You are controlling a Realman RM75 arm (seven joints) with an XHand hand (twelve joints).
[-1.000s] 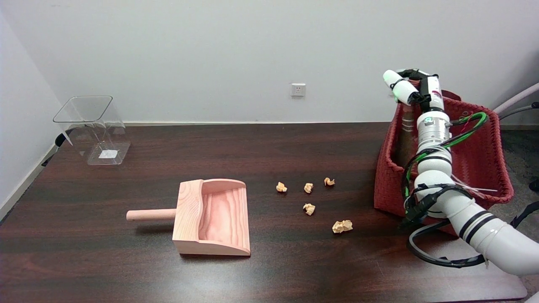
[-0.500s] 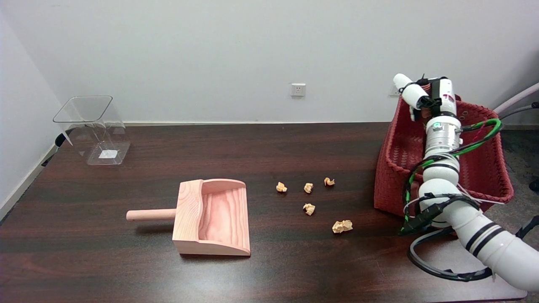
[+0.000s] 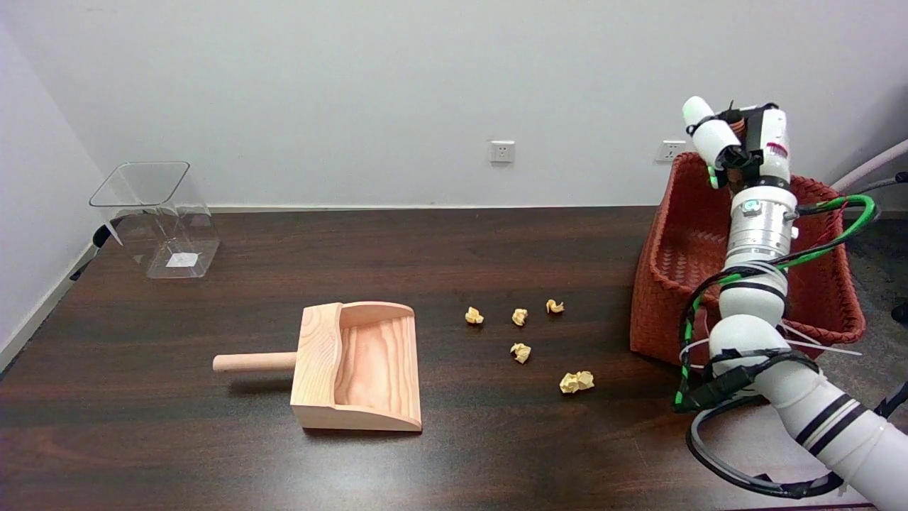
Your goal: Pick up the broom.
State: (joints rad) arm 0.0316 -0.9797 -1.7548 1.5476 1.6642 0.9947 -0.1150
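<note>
Although the right hand [image 3: 738, 138] is raised above the red woven basket [image 3: 677, 284], whether its curled fingers grasp anything cannot be told. Only a brown sliver, possibly the broom [image 3: 738, 126], shows within them.

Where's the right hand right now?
In the head view the right hand is at upper right, raised above the red basket's far rim, near the wall socket.

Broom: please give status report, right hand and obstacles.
Right hand above red basket, fingers curled; grip unclear. Broom not clearly in view. Dustpan and paper balls lie apart on table, not in way.
</note>
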